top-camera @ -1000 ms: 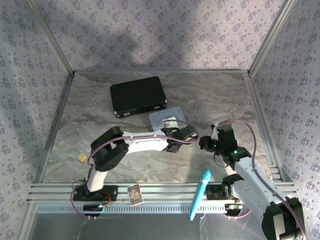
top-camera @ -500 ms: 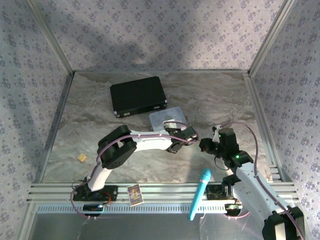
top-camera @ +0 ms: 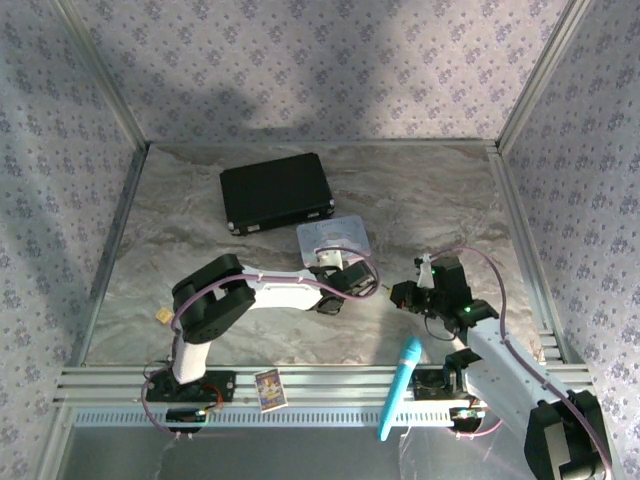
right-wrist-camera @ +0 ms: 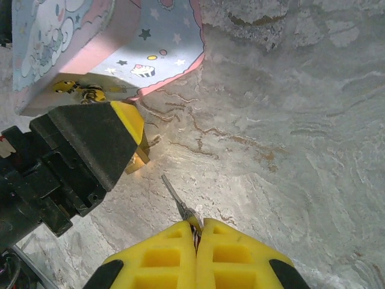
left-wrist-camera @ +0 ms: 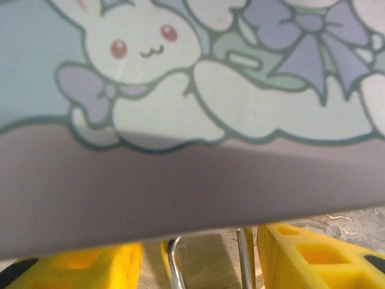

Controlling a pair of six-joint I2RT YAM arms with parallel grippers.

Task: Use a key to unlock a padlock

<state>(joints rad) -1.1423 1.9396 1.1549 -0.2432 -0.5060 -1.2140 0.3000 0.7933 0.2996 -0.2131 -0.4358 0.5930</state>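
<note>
I can't make out any lettering, numbers or brand marks from where I stand. The pastel tin (left-wrist-camera: pixel 150 48) carries only drawings, a white bunny, bows, stars and a little cupcake, with no words on it. The small picture card (top-camera: pixel 270 388) has printing too tiny to read.

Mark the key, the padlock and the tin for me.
key (right-wrist-camera: pixel 175 197): right wrist view, middle of its thin blade.
padlock (left-wrist-camera: pixel 243 259): left wrist view, right leg of its silver loop.
tin (top-camera: pixel 335 232): top view, bare part of its lid.
</note>
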